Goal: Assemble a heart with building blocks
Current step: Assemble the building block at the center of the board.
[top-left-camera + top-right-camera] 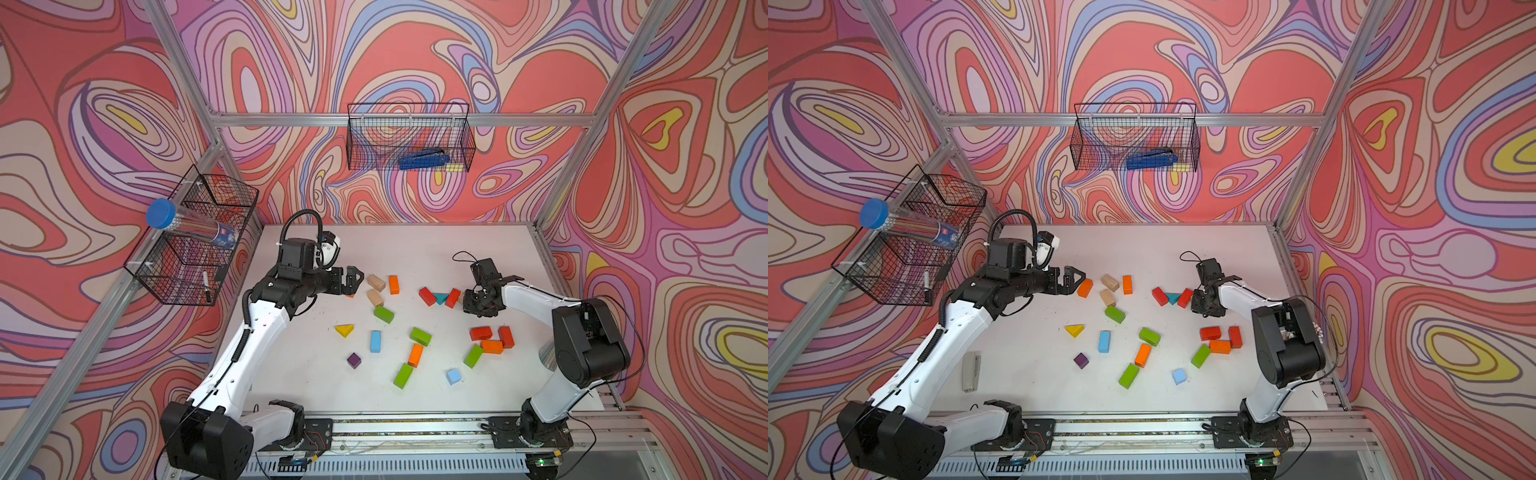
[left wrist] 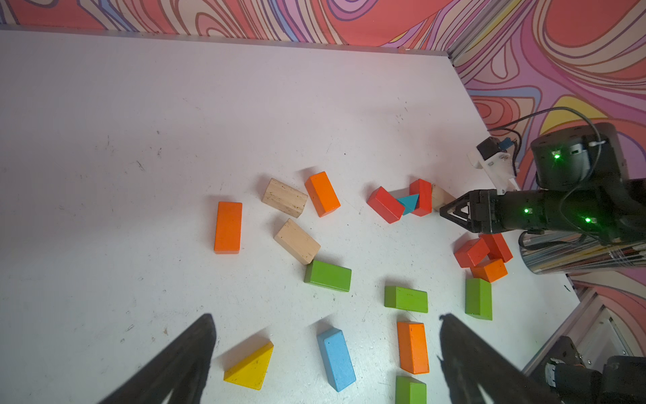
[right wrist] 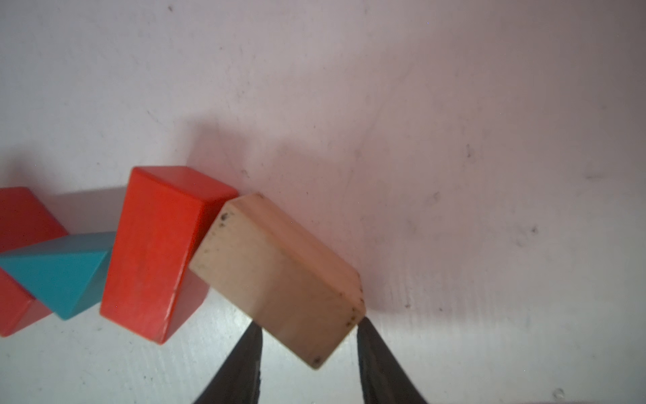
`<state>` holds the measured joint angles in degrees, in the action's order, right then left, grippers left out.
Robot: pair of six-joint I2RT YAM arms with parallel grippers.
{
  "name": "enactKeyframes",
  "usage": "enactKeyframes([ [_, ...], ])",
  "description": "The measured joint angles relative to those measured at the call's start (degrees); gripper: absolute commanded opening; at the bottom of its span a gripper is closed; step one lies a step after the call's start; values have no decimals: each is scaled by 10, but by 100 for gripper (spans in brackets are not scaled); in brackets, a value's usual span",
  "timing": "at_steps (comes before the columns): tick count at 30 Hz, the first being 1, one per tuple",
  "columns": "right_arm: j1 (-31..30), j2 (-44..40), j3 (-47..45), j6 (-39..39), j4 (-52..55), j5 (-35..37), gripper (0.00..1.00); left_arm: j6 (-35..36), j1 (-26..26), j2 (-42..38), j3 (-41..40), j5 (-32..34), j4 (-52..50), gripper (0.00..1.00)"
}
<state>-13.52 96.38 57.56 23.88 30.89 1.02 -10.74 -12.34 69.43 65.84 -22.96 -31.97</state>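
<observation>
Right end effector (image 3: 307,328) part open, tips flanking the near end of a plain wood block (image 3: 279,276); pinching or merely bracketing, cannot tell. The block lies on the table (image 1: 311,386), one corner against a red block (image 3: 157,245); probably the heart's next edge. That red block, a teal triangle (image 3: 59,273) and a second red block (image 3: 21,217) form a V at 2 o'clock of table centre; presumably the tip. Left end effector (image 1: 1074,279) wide open, empty, at 10 o'clock, clear of the work; other building blocks (image 1: 420,336) scattered.

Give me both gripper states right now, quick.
Left gripper: open, empty.
Right gripper: jaws straddle the end of a wooden block, tips at its sides; whether it is gripped cannot be told.
</observation>
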Motion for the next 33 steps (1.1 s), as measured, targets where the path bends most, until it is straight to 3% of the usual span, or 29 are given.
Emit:
enactKeyframes([
  [13,0,-38,-13,84,4,-39,26,0,0,0,0,0,0,100],
  [33,-8,10,-12,122,-48,-108,24,0,0,1,0,0,0,100],
])
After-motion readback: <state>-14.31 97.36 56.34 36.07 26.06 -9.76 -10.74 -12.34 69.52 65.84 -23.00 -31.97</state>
